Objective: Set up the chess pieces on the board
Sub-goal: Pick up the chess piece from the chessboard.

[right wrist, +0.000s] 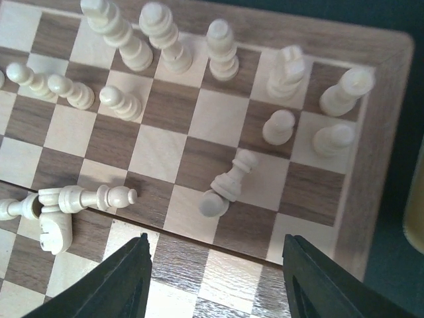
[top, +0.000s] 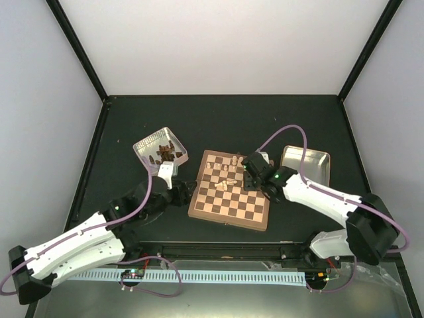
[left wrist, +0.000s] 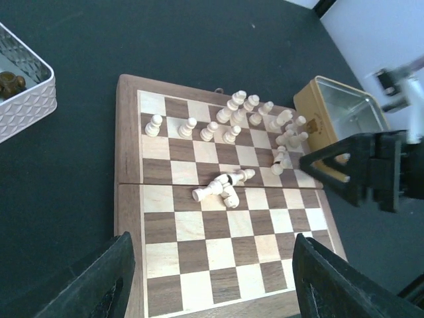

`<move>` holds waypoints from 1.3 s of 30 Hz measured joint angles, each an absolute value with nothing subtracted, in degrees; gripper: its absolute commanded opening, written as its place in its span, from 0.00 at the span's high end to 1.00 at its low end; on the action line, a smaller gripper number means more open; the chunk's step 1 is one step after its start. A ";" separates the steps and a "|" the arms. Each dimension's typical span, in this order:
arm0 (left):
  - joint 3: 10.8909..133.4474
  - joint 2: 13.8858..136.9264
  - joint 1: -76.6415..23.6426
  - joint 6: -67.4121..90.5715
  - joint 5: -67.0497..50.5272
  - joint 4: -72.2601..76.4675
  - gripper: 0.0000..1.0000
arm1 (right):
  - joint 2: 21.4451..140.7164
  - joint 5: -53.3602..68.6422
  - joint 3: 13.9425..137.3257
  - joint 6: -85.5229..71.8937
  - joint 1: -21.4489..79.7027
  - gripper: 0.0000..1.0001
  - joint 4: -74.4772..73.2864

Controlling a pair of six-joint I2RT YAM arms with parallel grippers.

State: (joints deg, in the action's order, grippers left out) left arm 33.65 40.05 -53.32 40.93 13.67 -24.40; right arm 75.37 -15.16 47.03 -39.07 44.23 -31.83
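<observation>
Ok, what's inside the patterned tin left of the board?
A clump of dark brown chess pieces lies in the tin. They overlap, so the count is unclear, and the tin floor beneath them is covered.

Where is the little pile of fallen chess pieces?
The pile lies at the middle of the board, nearer the left wrist camera than the standing pieces.

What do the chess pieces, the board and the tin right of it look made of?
Chess pieces: pale cream, matte, lathe-turned shapes; likely bare or lightly sealed wood. Board: wood, grain visible across light and dark squares, low sheen. Tin: metal, by its shiny silvery interior; outer wall looks gold-toned.
</observation>
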 measured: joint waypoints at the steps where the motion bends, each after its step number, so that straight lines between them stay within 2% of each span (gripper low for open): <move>1: 33.61 39.48 -53.32 40.93 13.61 -24.40 0.33 | 76.40 -14.61 47.20 -39.51 44.21 0.46 -31.62; 5: 33.50 38.61 -53.32 40.23 12.05 -24.43 0.33 | 79.85 -12.73 47.37 -41.21 44.21 0.58 -29.93; 7: 33.21 39.05 -53.32 39.51 10.85 -24.36 0.33 | 81.38 -12.43 48.03 -41.25 44.23 0.59 -29.54; 12: 31.14 41.56 -53.32 38.76 10.24 -22.55 0.33 | 82.87 -13.06 49.95 -39.44 44.23 0.70 -29.15; 17: 29.63 44.40 -53.32 39.22 12.05 -18.96 0.33 | 83.81 -16.05 50.65 -36.93 44.21 0.72 -30.39; 21: 29.52 46.13 -53.32 39.68 14.17 -15.92 0.33 | 84.34 -16.84 50.46 -34.96 44.21 0.79 -30.61; 31: 29.54 48.14 -53.32 38.87 16.91 -13.34 0.32 | 87.15 -14.76 50.63 -32.86 44.21 0.77 -29.78; 36: 29.54 48.29 -53.32 38.33 17.98 -11.70 0.32 | 87.46 -14.83 50.68 -32.51 44.21 0.84 -30.13; 39: 29.54 48.88 -53.32 38.11 18.04 -10.72 0.32 | 87.72 -14.83 50.76 -31.94 44.21 0.84 -30.24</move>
State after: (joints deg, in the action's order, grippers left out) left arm 29.54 48.88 -53.32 38.11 18.04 -10.72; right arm 87.72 -14.83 50.76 -31.94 44.21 -30.24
